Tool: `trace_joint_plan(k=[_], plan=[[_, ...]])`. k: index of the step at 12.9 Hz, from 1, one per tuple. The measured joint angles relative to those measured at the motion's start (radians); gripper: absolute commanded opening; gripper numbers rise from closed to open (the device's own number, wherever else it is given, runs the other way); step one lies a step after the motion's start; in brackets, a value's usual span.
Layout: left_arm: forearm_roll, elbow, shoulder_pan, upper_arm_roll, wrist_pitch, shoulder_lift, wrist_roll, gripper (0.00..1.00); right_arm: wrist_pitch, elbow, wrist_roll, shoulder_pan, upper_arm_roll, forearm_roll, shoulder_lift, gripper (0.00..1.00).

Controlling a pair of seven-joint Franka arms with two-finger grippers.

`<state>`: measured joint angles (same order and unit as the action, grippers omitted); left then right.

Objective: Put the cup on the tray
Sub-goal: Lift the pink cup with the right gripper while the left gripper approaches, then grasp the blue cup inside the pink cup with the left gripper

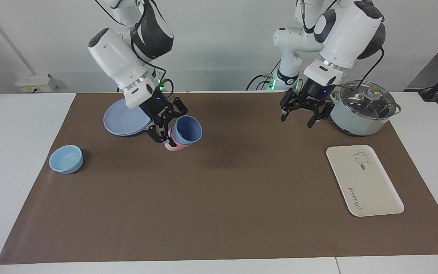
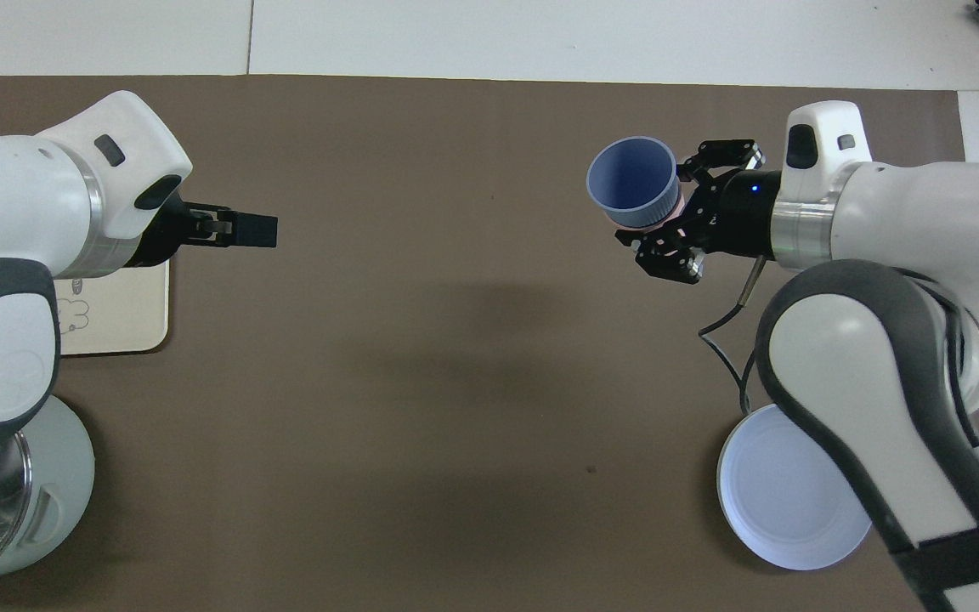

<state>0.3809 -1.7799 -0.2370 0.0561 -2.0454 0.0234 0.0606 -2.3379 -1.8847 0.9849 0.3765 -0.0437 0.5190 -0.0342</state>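
Pale-green metal pot (image 1: pixel 359 118) with a glass lid and a round blue plate (image 1: pixel 122 121) sit closest to the robots, the pot at the left arm's end of the brown worktop (image 1: pixel 219 198) and the plate at the right arm's end. Just beside the pot, the left gripper (image 1: pixel 303 114) hangs over bare worktop with its fingers spread wide and nothing between them; that arm is moving toward the middle of the worktop. Over the worktop beside the plate, the right gripper (image 1: pixel 167 137) is clenched on the periwinkle-blue tapered plastic cup (image 1: pixel 188 129), which is up in the air and tipped so that its mouth faces up and toward the left arm's side. A pink cup of the same shape (image 1: pixel 172 147) shows around its base, and it appears that the blue one is nested in it and both are lifted together. Farther out, a light-blue bowl (image 1: pixel 66 159) stands alone near the right arm's end. Farthest from the robots lies the cream-white rectangular plastic tray (image 1: pixel 371 190) with rounded corners, flat and bare at the left arm's end, its long axis running roughly away from the robots. The cup therefore has about half the width of the worktop to cross to reach the tray; the left arm is much the nearer to the tray, so a handover looks as likely as a long reach.
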Motion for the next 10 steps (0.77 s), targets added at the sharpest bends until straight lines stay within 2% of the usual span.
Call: trace_joint_plan(k=[2, 5, 7, 10], plan=[[0.169, -0.016, -0.024, 0.000, -0.060, -0.016, 0.000, 1.00, -0.001, 0.004, -0.116, 0.064, 0.001, -0.122, 0.000, 0.00], [0.359, -0.025, -0.101, 0.000, -0.217, -0.090, 0.001, 1.00, -0.002, 0.013, -0.293, 0.155, 0.002, -0.267, 0.000, 0.00], [0.419, -0.025, -0.147, 0.000, -0.298, -0.133, 0.001, 1.00, -0.002, 0.016, -0.335, 0.187, 0.002, -0.296, 0.000, 0.00], [0.428, -0.023, -0.163, 0.000, -0.293, -0.140, 0.003, 1.00, -0.002, 0.016, -0.337, 0.193, 0.002, -0.298, 0.000, 0.00]])
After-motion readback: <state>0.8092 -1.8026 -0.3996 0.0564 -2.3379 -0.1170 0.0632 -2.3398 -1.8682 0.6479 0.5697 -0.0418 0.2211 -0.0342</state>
